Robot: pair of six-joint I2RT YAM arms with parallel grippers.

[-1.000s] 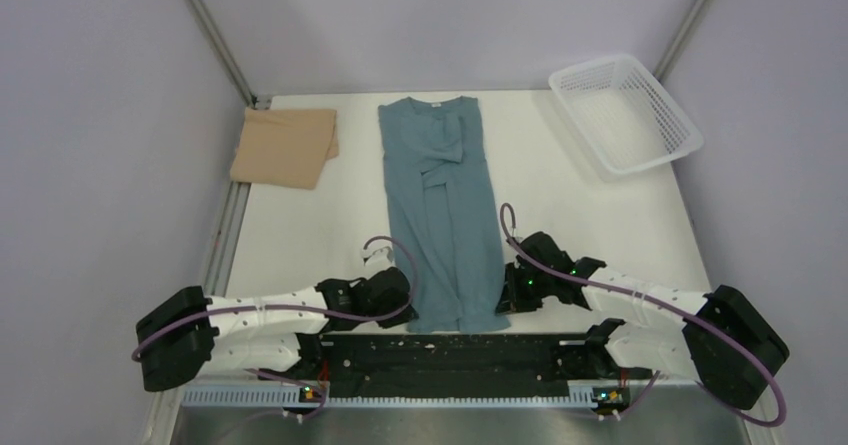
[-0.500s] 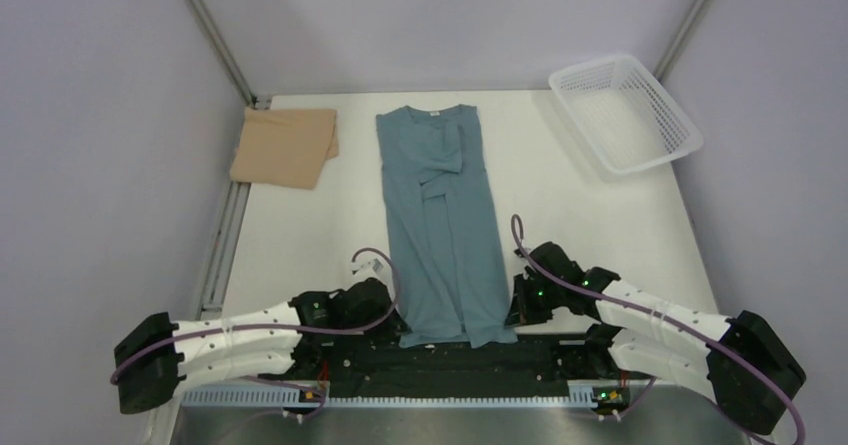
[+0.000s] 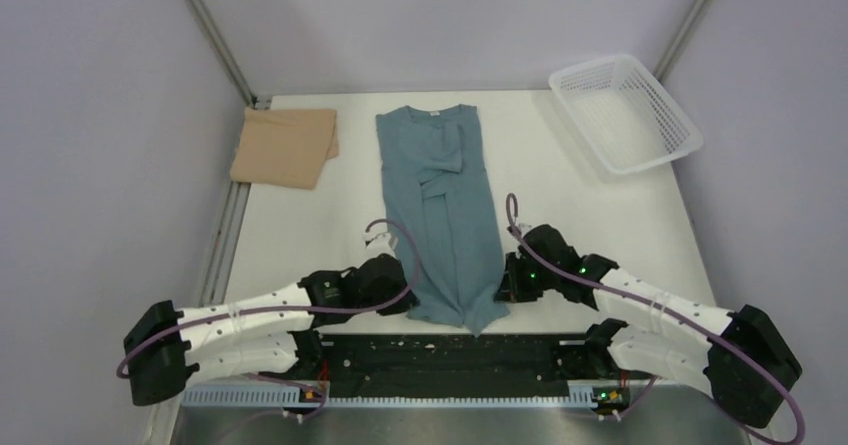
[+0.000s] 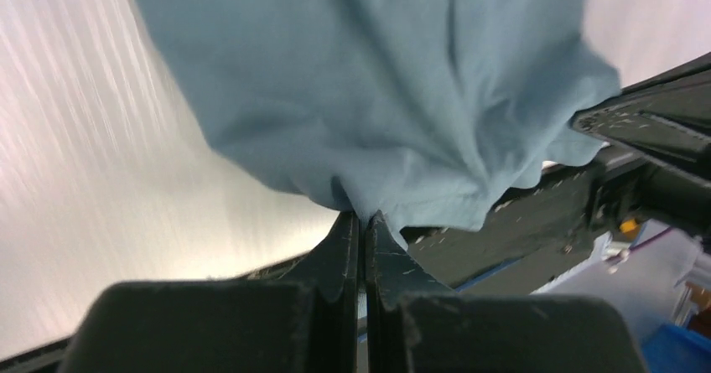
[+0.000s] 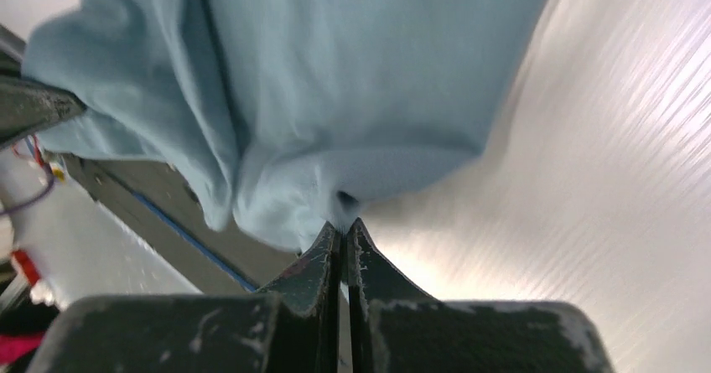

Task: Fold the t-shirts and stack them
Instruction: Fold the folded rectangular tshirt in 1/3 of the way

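Now both claws are freshly shut: the left gripper [image 4: 362,215] and right gripper [image 5: 344,224] each pinch a near corner of the teal-blue t-shirt [image 3: 440,195]. Its hem, flat before, bunches up, so folding can start. Far left lies the folded tan t-shirt [image 3: 285,147].

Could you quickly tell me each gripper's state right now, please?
The left gripper is shut on the blue t-shirt, near left corner.
The right gripper is shut on its near right corner.

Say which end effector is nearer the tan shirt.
Left. The left end effector pinches the teal shirt nearest the tan shirt; the right end effector pinches its near right corner.
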